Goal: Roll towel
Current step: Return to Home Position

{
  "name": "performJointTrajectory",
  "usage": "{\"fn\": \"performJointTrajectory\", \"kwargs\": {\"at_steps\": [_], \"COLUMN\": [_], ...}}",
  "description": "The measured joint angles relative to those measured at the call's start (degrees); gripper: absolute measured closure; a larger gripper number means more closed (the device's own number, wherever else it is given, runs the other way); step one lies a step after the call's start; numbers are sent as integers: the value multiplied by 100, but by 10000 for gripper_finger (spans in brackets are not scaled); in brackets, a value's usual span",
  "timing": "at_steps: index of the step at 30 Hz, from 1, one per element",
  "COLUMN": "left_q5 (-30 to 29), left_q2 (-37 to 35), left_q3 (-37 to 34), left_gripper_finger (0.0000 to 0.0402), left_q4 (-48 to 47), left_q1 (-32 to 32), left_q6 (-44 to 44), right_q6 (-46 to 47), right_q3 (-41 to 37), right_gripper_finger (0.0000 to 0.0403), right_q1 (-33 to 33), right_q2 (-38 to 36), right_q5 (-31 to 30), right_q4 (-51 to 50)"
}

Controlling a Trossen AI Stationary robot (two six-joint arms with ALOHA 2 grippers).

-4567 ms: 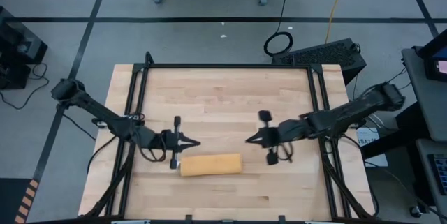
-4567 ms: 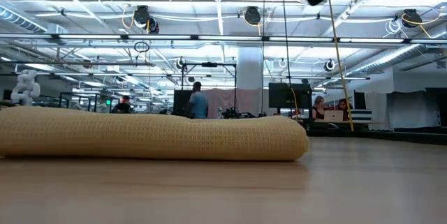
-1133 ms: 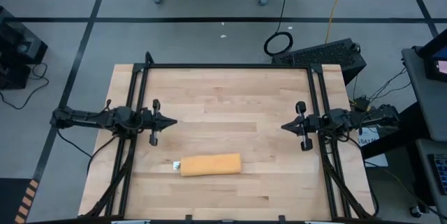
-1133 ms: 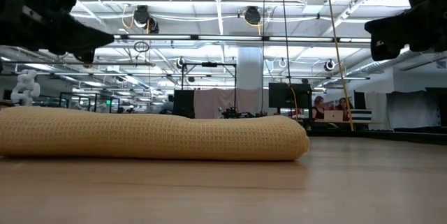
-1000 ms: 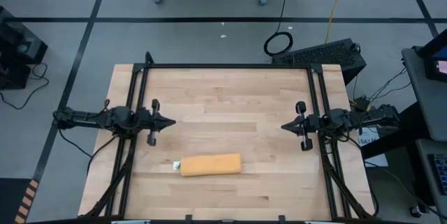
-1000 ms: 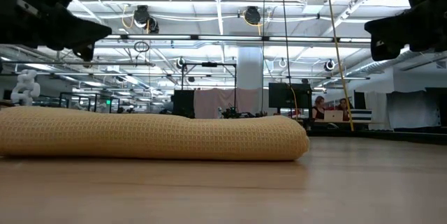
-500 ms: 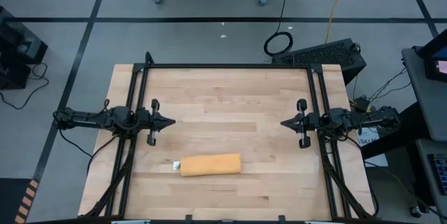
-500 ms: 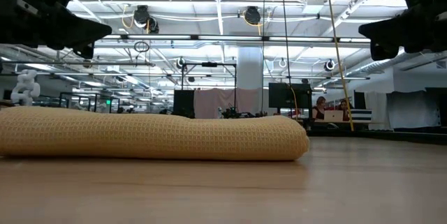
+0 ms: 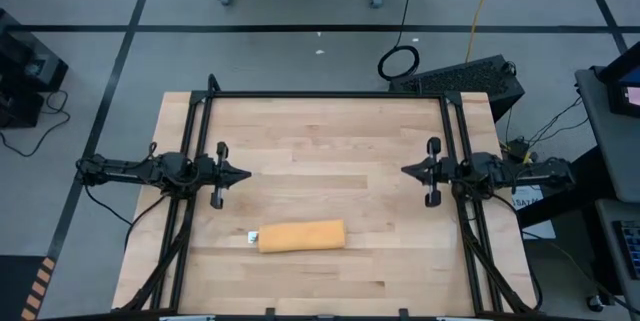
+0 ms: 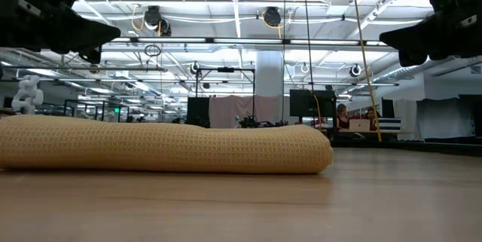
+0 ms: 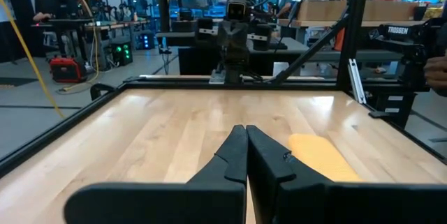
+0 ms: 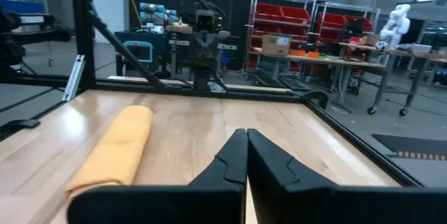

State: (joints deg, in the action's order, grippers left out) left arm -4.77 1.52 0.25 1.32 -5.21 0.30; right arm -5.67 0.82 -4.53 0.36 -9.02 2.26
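The mustard-yellow towel (image 9: pixel 302 236) lies rolled into a short log on the near middle of the wooden table, resting on its long side, its small white tag (image 9: pixel 251 237) at its left end. It also shows in the low view (image 10: pixel 162 145), the left wrist view (image 11: pixel 318 155) and the right wrist view (image 12: pixel 117 147). My left gripper (image 9: pixel 247 173) is shut and empty above the table's left edge, back from the towel. My right gripper (image 9: pixel 404 171) is shut and empty above the table's right edge. Both hover clear of the table.
A black metal frame (image 9: pixel 325 95) runs along the table's far edge and both sides. Bare wood lies between the two grippers and beyond the towel. A keyboard (image 9: pixel 460 74) sits on a desk to the right of the table.
My right gripper has drifted slightly toward the table's far edge and its arm has straightened a little. The towel has stayed where it was.
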Motion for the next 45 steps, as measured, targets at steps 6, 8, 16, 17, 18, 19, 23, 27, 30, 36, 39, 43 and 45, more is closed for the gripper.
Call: {"fn": "performJointTrajectory", "kwargs": {"at_steps": [6, 8, 16, 17, 18, 19, 23, 27, 30, 36, 39, 43, 45], "left_q5": [2, 0, 2, 2, 2, 2, 2, 2, 2, 2, -36, -42, -45], "left_q2": [0, 0, 0, 0, 0, 0, 2, 2, 2, 13, 13, 13, 13], "left_q3": [0, 0, 0, 0, 0, 0, 0, 0, 0, 0, 0, -2, -1], "left_gripper_finger": [400, 400, 400, 400, 400, 400, 400, 400, 400, 400, 400, 400, 400], "left_q4": [-3, 2, 4, 4, 2, 0, 0, -2, -4, -4, -3, -2, -2], "left_q1": [0, 0, 0, 0, 0, 0, 0, 0, 0, 0, 0, -2, 0], "left_q6": [-69, -151, -300, -297, -293, -280, -275, -248, -109, 61, 109, 111, 110], "right_q6": [183, 183, 183, 172, 166, 166, 205, 198, 199, 199, 199, 199, 199], "right_q3": [0, 0, 0, 0, 0, 0, 0, 0, 0, 0, 0, 0, 0], "right_gripper_finger": [403, 403, 403, 403, 403, 403, 403, 403, 403, 403, 403, 403, 403], "right_q1": [85, 83, 83, 83, 83, 83, 81, 81, 81, 81, 78, 78, 78], "right_q2": [2, 2, 2, 2, 2, 2, 2, 2, 2, 3, 2, 4, 4], "right_q5": [17, 39, 37, 37, 37, 37, 35, 35, 35, 33, 31, 31, 31], "right_q4": [-2, -2, -2, -2, 0, 0, 1, 2, 2, 3, 4, 4, 4]}}
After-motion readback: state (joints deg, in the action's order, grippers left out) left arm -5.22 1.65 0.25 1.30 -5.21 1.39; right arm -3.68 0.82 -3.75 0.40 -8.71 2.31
